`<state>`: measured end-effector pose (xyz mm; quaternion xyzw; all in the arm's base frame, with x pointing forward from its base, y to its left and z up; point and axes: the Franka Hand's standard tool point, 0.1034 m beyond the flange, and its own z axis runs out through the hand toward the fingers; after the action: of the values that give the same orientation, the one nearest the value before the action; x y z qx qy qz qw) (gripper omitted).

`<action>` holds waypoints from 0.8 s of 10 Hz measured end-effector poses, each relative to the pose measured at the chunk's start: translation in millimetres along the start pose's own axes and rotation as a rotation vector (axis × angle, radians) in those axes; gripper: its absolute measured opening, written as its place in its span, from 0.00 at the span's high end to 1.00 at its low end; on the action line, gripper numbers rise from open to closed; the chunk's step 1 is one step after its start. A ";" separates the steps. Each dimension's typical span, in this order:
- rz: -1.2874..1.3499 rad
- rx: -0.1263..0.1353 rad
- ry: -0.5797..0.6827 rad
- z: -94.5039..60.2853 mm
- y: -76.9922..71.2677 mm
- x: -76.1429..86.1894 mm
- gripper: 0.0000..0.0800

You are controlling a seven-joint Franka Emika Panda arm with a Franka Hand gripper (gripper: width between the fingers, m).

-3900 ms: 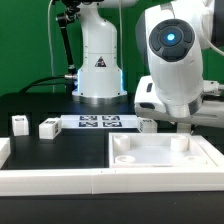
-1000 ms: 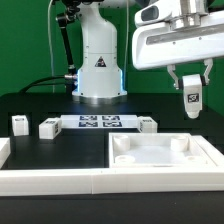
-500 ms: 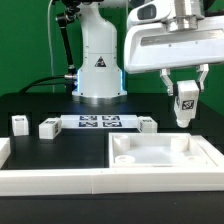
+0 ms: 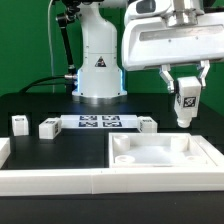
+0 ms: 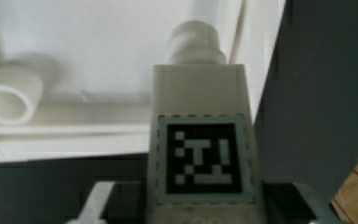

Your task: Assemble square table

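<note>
- Your gripper [image 4: 186, 93] is clenched on one table leg [image 4: 185, 104]. Its two fingers [image 4: 168, 80] press the leg's upper part from either side, and the leg fills the gap between the jaws.
- The table leg hangs in the air with its long axis close to vertical. Its tag [image 5: 206, 160] faces the exterior camera, and its lower end touches nothing.
- Look below it for the square slab [image 4: 165, 160]. It lies flat on the black table [image 4: 30, 105], rim up, on the near side at the exterior view's right.
- The held leg is over the slab's far right corner area and clear of the rim.
- In your wrist view you look down along the leg. The narrower peg [image 5: 195, 42] at its free end shows against the edge of the slab.
- A round corner socket [image 5: 16, 92] of the slab shows there too, well apart from the peg. You cannot tell from either view whether the peg lines up with any hole.
- The other three legs rest on the table, farther away than the slab.
- The leftmost loose leg [image 4: 18, 124] and the second loose leg [image 4: 48, 128] sit near each other at the exterior view's left, not touching.
- The third loose leg [image 4: 148, 125] sits just beside the right end of the marker board [image 4: 100, 123].
- The low border wall [image 4: 55, 178] runs along the near edge, and the slab sits just behind it.
- The arm's base [image 4: 98, 65] stands at the far side, behind the marker board.
</note>
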<state>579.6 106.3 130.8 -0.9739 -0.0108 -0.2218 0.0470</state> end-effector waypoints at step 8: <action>-0.068 0.000 0.151 20.3 0.6 22.2 0.64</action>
<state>608.4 107.7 122.1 -0.9536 -0.0400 -0.2958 0.0401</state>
